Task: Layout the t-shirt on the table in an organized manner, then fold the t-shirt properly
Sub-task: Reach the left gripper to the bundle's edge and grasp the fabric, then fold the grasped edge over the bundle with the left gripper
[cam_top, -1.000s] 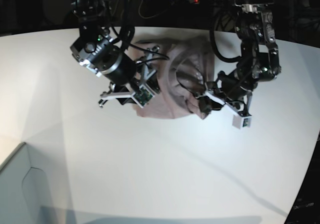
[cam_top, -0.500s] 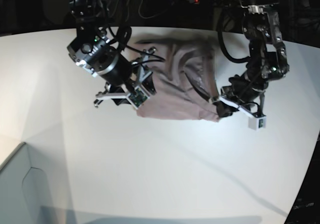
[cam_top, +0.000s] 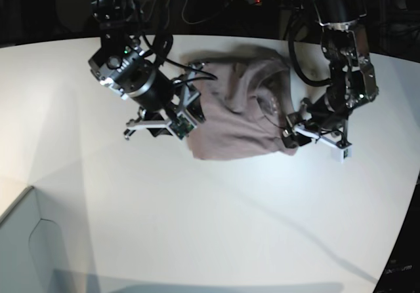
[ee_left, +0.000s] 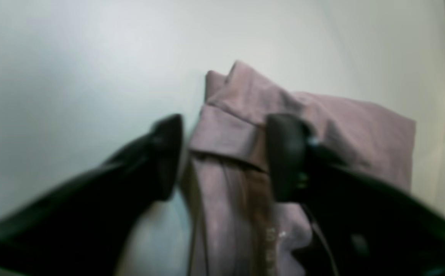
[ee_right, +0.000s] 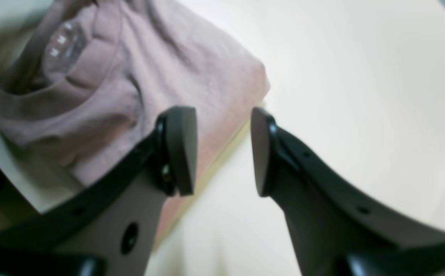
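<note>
On the white tabletop [cam_top: 216, 227], the nearest thing in the base view is the pale box corner [cam_top: 26, 253] at the lower left, lying well apart from everything else. Farther back, the t-shirt [cam_top: 239, 119] is lying bunched and partly folded near the far middle of the tabletop, its neck opening turned up toward the right. The left gripper [ee_left: 222, 153] is reaching down at the shirt's right edge, its arm bending down from above; its jaws are standing wide apart, straddling a folded hem without pinching it. The right gripper [ee_right: 222, 149] is hanging at the shirt's left edge, tilting down toward the tabletop with its arm angling in from the back left, jaws parted and holding nothing, one finger over the cloth.
</note>
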